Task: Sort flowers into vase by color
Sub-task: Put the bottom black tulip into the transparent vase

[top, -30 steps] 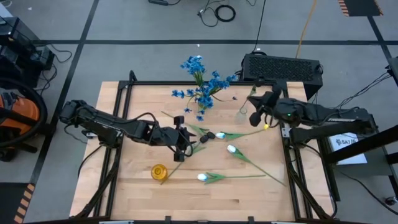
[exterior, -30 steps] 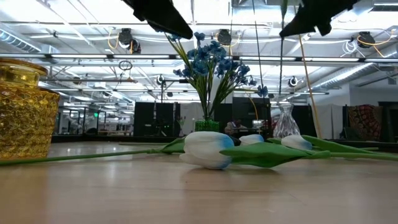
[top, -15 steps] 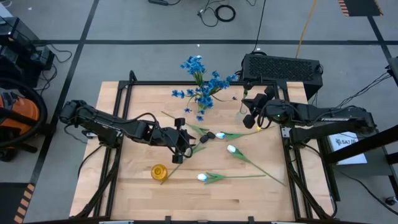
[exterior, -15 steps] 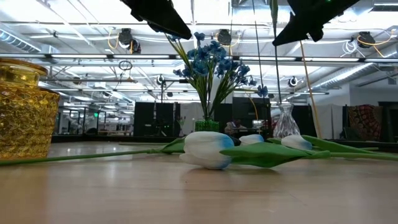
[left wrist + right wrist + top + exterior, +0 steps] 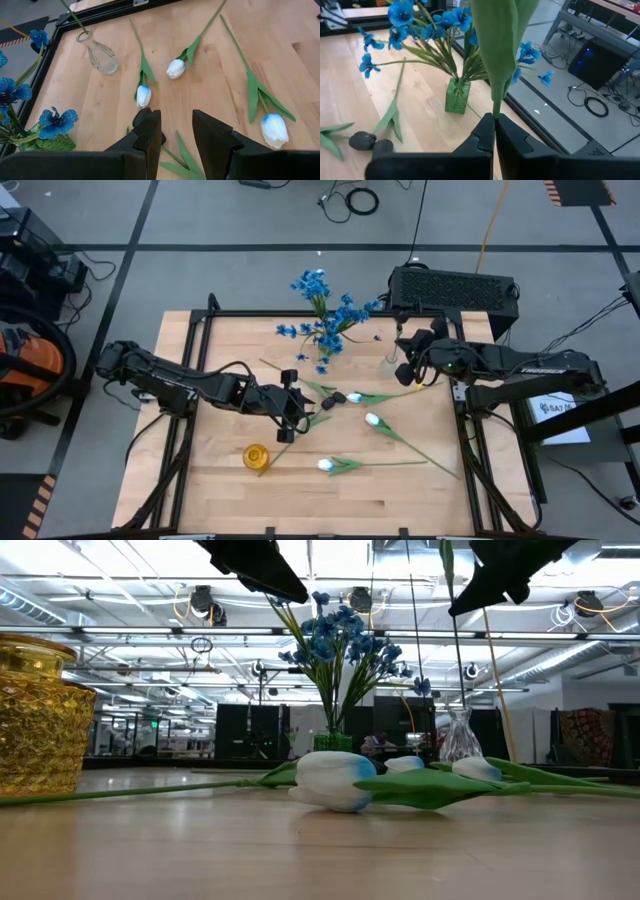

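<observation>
Holding a green stem (image 5: 502, 55) pinched tight, our right gripper (image 5: 405, 370) hangs above the clear vase (image 5: 100, 54). Our left gripper (image 5: 290, 418) waits partly open, empty, over black tulips (image 5: 174, 68) lying on the table (image 5: 220, 490).

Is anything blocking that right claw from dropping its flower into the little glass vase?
Nothing visible does. The right gripper holds a stem hanging over the clear vase, whose mouth looks open. The blue bouquet stands off to one side.

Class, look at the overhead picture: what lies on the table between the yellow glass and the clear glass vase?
Black and white tulips on green stems lie between the yellow glass and the clear vase, seen in the high view.
</observation>
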